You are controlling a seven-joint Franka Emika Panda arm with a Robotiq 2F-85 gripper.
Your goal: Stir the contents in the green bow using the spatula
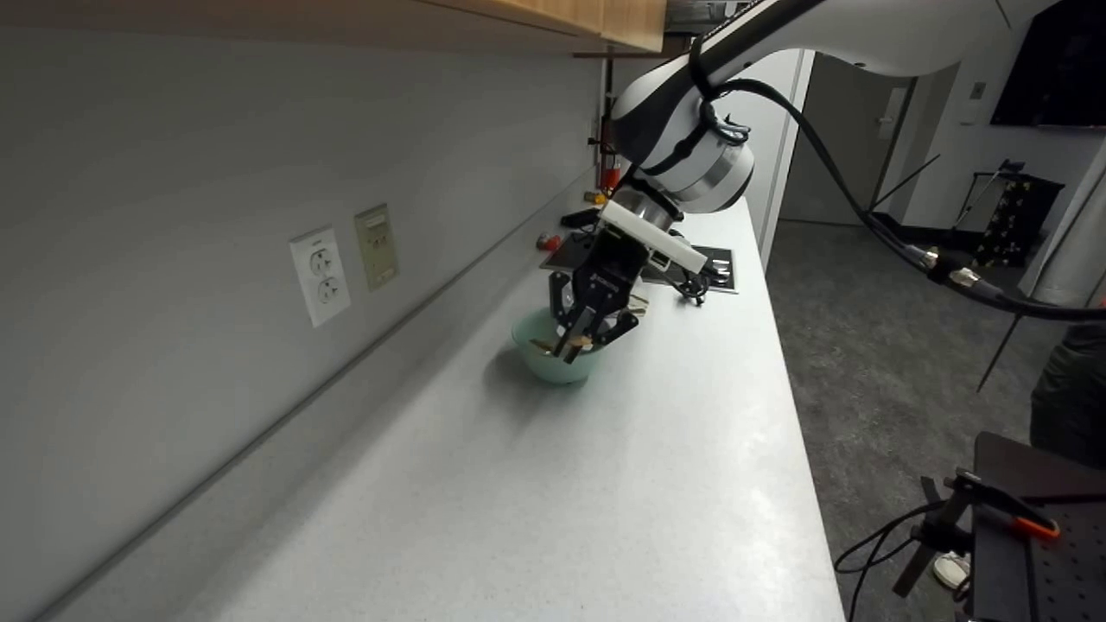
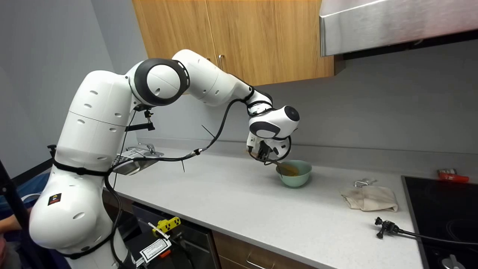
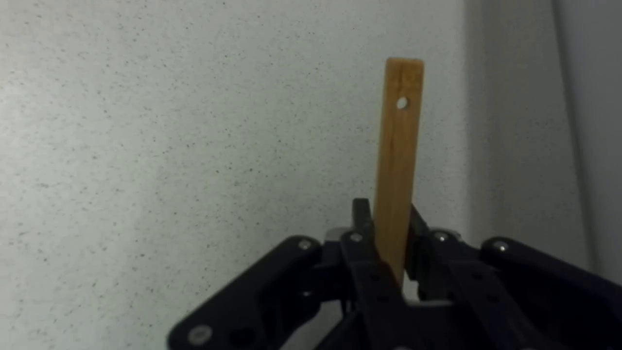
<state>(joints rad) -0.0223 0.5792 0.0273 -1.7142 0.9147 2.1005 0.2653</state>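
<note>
The green bowl (image 1: pixel 557 370) stands on the white counter near the wall; it also shows in an exterior view (image 2: pixel 295 181). My gripper (image 3: pixel 388 214) is shut on the wooden spatula (image 3: pixel 396 155), with the flat handle between its fingers and the holed handle end sticking out past them. In an exterior view the gripper (image 1: pixel 568 347) is at the bowl, partly in front of it. In an exterior view the spatula (image 2: pixel 279 164) slants down over the bowl's rim. An orange-brown patch shows inside the bowl; I cannot tell the spatula's head from contents. The bowl is out of the wrist view.
The wall (image 2: pixel 373 112) rises behind the bowl, with wooden cabinets (image 2: pixel 269 41) above. A folded beige cloth (image 2: pixel 371 198), a black cable with a mount (image 2: pixel 388 227) and a black cooktop (image 2: pixel 448 209) lie beyond the bowl. A sink (image 2: pixel 136 166) is near the arm's base.
</note>
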